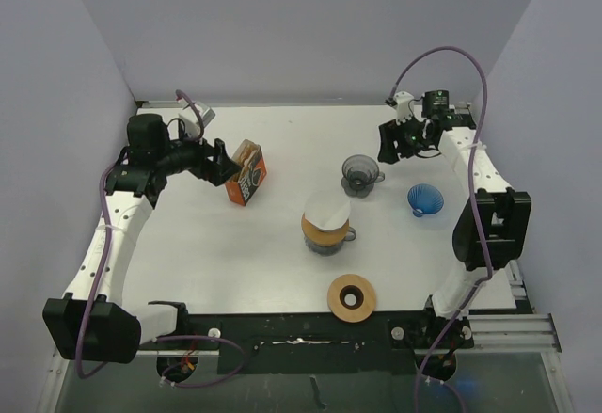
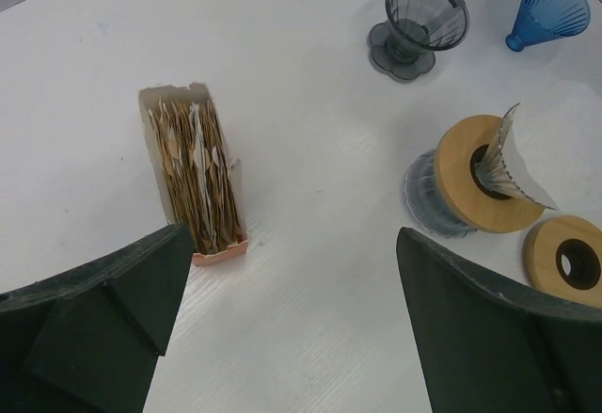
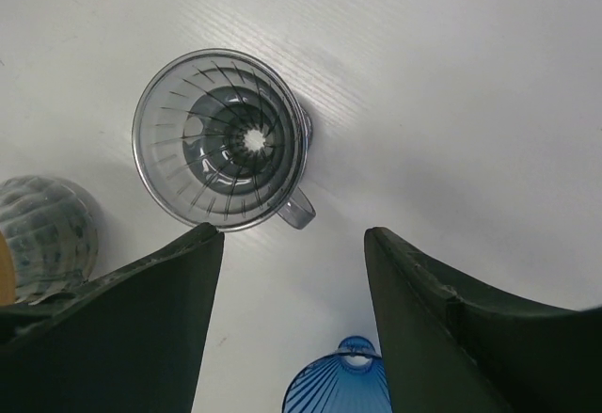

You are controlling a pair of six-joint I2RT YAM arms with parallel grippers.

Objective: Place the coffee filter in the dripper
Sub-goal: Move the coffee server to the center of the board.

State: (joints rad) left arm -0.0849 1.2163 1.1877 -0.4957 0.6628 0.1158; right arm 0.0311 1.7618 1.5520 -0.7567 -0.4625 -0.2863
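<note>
A white paper coffee filter (image 1: 326,212) sits cone-down in a ribbed glass dripper with a wooden collar (image 1: 324,235) at mid table. In the left wrist view the filter (image 2: 513,164) sticks up out of the collar (image 2: 461,182). An orange box of paper filters (image 1: 246,173) stands left of centre, also in the left wrist view (image 2: 193,178). My left gripper (image 1: 221,164) is open and empty just left of the box, with bare table between its fingers (image 2: 292,319). My right gripper (image 1: 395,140) is open and empty at the far right, above a grey dripper (image 3: 221,140).
The grey dripper (image 1: 360,174) stands right of centre, with a blue dripper (image 1: 425,199) to its right, which also shows in the right wrist view (image 3: 339,385). A loose wooden ring (image 1: 352,297) lies near the front edge. Grey walls close in the table.
</note>
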